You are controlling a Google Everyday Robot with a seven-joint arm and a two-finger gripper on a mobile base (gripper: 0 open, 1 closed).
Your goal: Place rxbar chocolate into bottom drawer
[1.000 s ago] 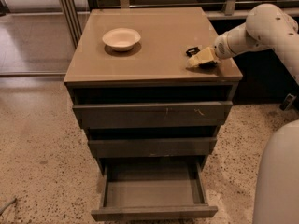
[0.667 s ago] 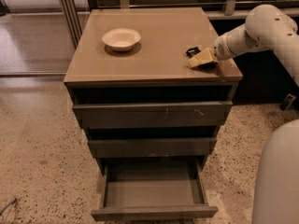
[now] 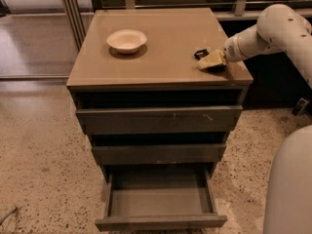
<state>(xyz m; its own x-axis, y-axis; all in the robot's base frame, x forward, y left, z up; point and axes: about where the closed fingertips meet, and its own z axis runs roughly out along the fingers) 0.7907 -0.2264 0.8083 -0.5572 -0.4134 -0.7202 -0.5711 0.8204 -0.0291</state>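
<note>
gripper (image 3: 210,61): mine, pale tan, low over the right edge of the cabinet top, just beside the bar
rxbar chocolate (image 3: 200,54): black; I can't make out any lettering
arm (image 3: 273,30): mine, glossy white, plain
bowl (image 3: 126,40): cream-white, no pattern
cabinet top (image 3: 165,33): even brownish tan
bottom drawer (image 3: 161,222): grey front, grey inner floor, both plain
top drawer front (image 3: 158,120): grey with a few pale scratches
floor (image 3: 39,169): beige, speckled with dark and light flecks
</note>
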